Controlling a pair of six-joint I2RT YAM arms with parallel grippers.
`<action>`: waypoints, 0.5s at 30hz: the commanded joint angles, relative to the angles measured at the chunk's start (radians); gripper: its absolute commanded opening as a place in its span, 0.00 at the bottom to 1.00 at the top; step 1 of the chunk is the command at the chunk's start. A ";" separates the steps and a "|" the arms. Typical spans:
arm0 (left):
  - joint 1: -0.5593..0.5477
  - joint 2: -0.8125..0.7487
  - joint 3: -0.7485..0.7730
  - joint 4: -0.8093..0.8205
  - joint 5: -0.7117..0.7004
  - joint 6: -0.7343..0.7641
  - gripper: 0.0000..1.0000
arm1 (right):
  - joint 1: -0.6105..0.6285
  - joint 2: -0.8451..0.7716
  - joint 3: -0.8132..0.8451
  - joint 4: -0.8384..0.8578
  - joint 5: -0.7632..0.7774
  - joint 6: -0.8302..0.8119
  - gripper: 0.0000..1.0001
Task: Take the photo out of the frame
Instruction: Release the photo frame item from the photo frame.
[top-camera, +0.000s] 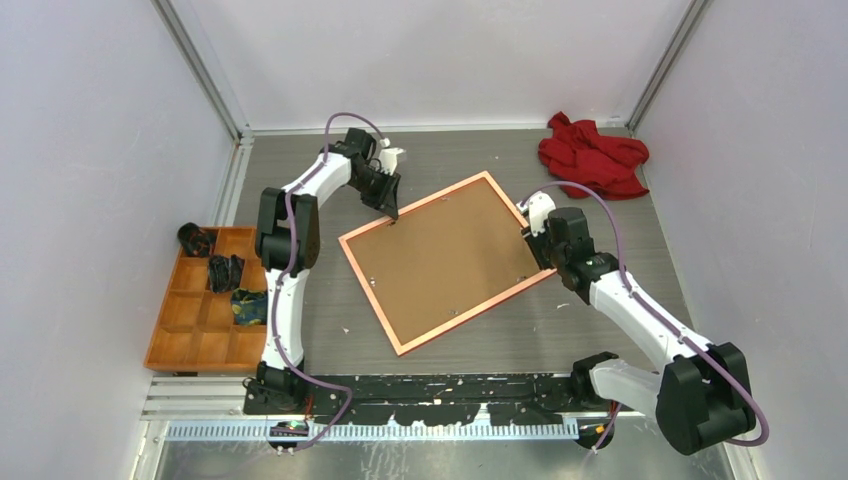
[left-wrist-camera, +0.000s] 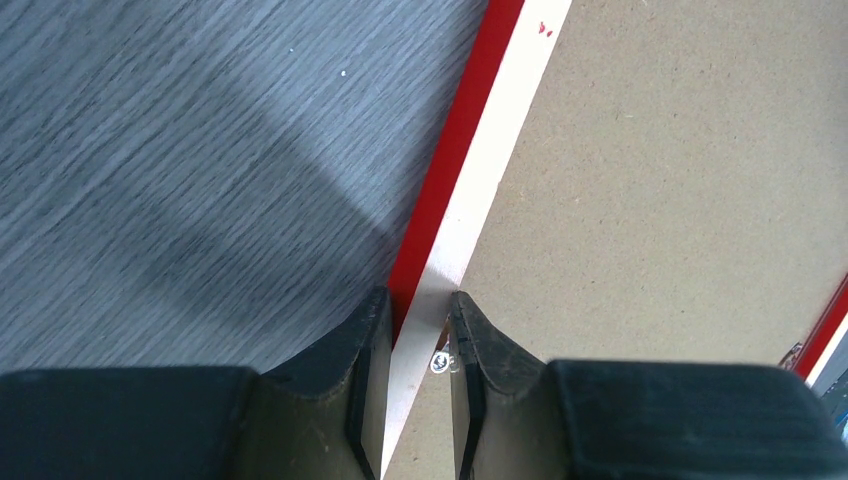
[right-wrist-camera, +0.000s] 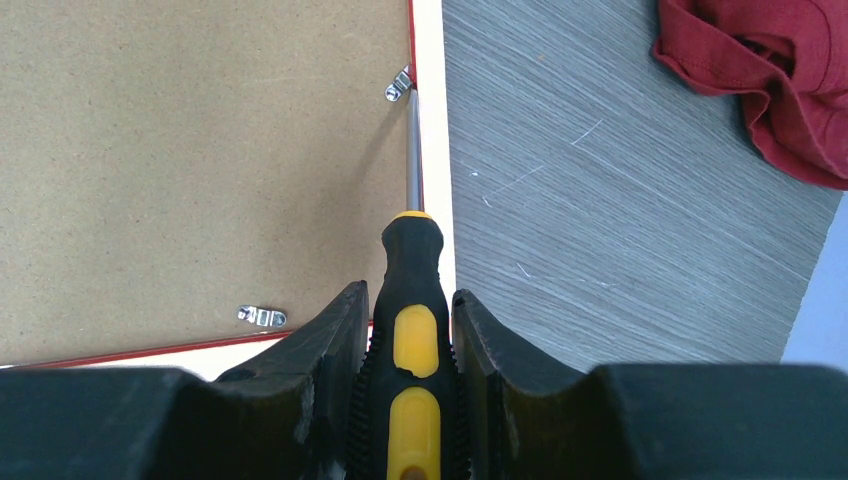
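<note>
Three pale walls (top-camera: 440, 60) box in grey wood-grain table (top-camera: 480, 150). Frame (top-camera: 415, 205) face-down mid-table; L gripper (left-wrist-camera: 418, 305) prob. pinching its far rim, R gripper (right-wrist-camera: 405, 300) clamps screwdriver (right-wrist-camera: 413, 345), tip at clip (right-wrist-camera: 398, 85).

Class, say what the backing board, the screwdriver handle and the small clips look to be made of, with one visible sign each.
Backing board: probably pressed fibreboard, matte; speckled tan, no grain. Screwdriver handle: likely moulded plastic, perhaps rubbery; black and yellow, ribbed sides. Clips: metal; bright silvery glint.
</note>
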 joint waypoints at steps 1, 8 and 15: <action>0.011 0.044 0.018 -0.039 -0.023 -0.019 0.24 | 0.000 0.009 0.008 0.061 0.034 0.006 0.01; 0.010 0.056 0.036 -0.055 -0.021 -0.018 0.23 | 0.006 0.034 0.009 0.056 0.029 0.001 0.01; 0.010 0.082 0.071 -0.084 -0.013 -0.010 0.18 | 0.018 0.029 -0.002 0.050 0.000 -0.027 0.01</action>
